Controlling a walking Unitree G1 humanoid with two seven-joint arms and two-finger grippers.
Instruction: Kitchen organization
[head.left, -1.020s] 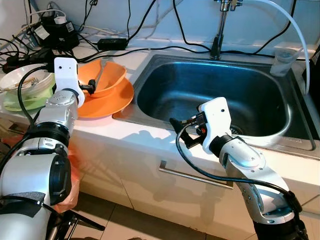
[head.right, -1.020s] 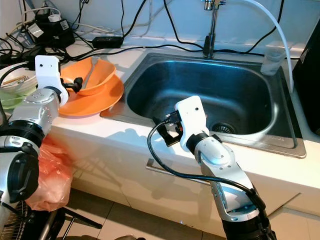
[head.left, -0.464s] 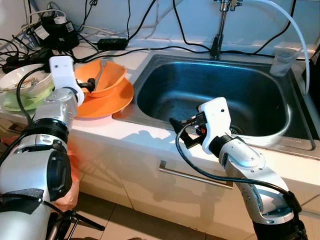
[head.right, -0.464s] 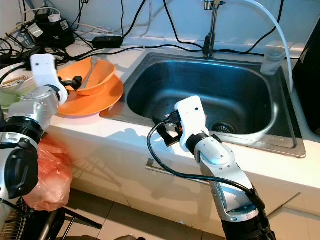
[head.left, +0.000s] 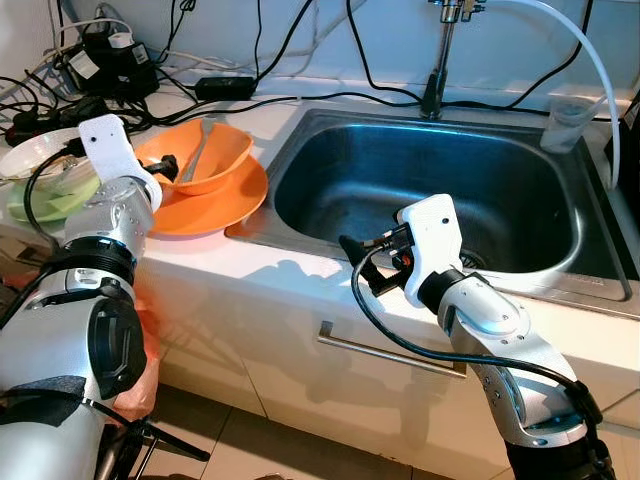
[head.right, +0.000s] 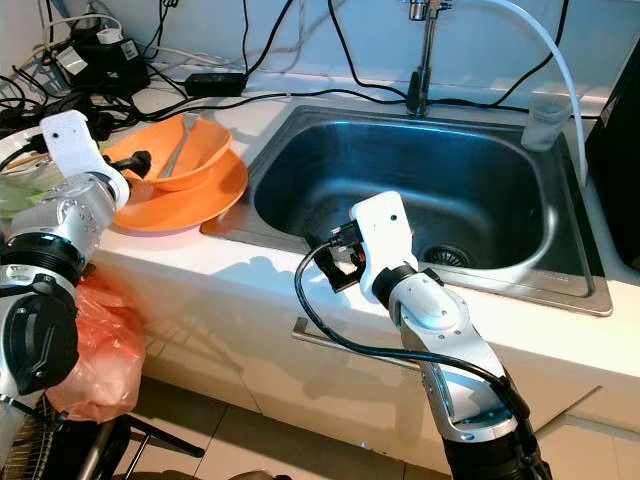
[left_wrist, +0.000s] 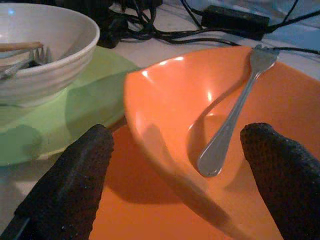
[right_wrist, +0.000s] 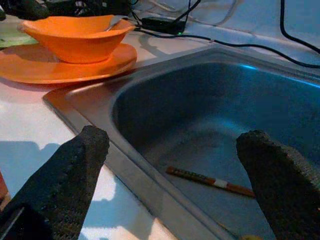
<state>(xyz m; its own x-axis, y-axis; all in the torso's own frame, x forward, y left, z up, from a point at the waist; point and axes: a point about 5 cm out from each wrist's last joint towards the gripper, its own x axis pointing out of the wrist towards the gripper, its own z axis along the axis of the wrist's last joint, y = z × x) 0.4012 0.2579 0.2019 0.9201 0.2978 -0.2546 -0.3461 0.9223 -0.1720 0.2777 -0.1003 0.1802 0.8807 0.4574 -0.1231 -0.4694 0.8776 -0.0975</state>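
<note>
An orange bowl (head.left: 215, 150) stands on an orange plate (head.left: 215, 205) on the counter left of the sink (head.left: 430, 180). A metal fork (left_wrist: 235, 120) leans inside the bowl. My left gripper (head.left: 165, 163) is open at the bowl's left rim, with one finger on each side of the rim in the left wrist view and nothing held. A white bowl (left_wrist: 45, 45) holding utensils sits on a green plate (left_wrist: 75, 105) further left. My right gripper (head.left: 358, 262) hangs open over the sink's front edge. A red-brown chopstick (right_wrist: 210, 181) lies on the sink floor.
A faucet (head.left: 440, 50) with a white hose stands behind the sink, and a clear cup (head.left: 570, 120) sits at its right corner. Black cables and adapters (head.left: 110, 60) crowd the back left of the counter. An orange plastic bag (head.right: 95, 350) hangs below the counter.
My left wrist has swung left and its gripper has drawn back a little along the orange bowl's rim. The right arm has not moved.
</note>
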